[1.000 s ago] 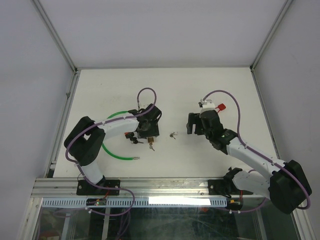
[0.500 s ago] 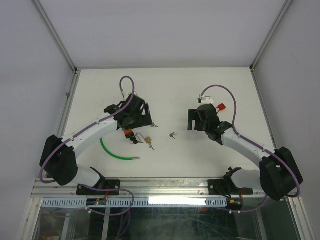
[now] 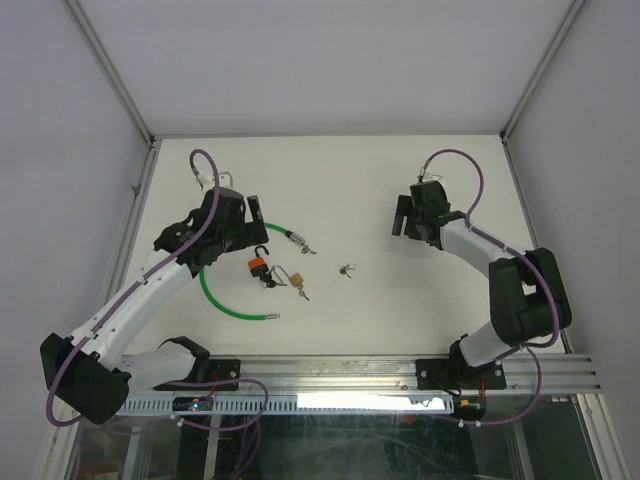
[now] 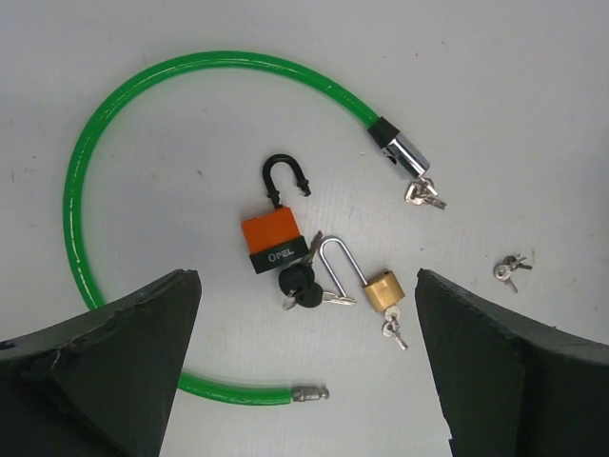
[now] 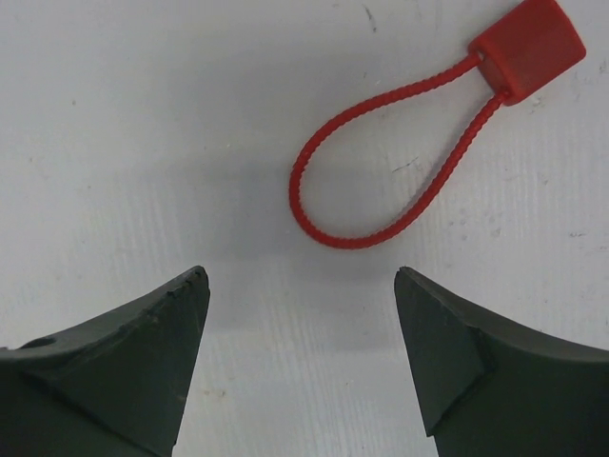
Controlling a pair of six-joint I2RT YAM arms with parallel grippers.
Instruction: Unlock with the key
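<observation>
Both arms stretch over the bench (image 3: pixel 400 300), left claw (image 4: pixel 306 274) and right claw (image 5: pixel 301 272) wide and empty. Below the left lie one orange padlock (image 4: pixel 273 238) and one brass padlock (image 4: pixel 384 288), keys (image 4: pixel 303 283) at each, within one green cable lock (image 4: pixel 86 162)

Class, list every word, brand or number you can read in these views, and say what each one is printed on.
"OPEL": on the black band of the orange padlock, in the left wrist view.
No other text: the brass padlock and the red tag show no readable marks.
</observation>
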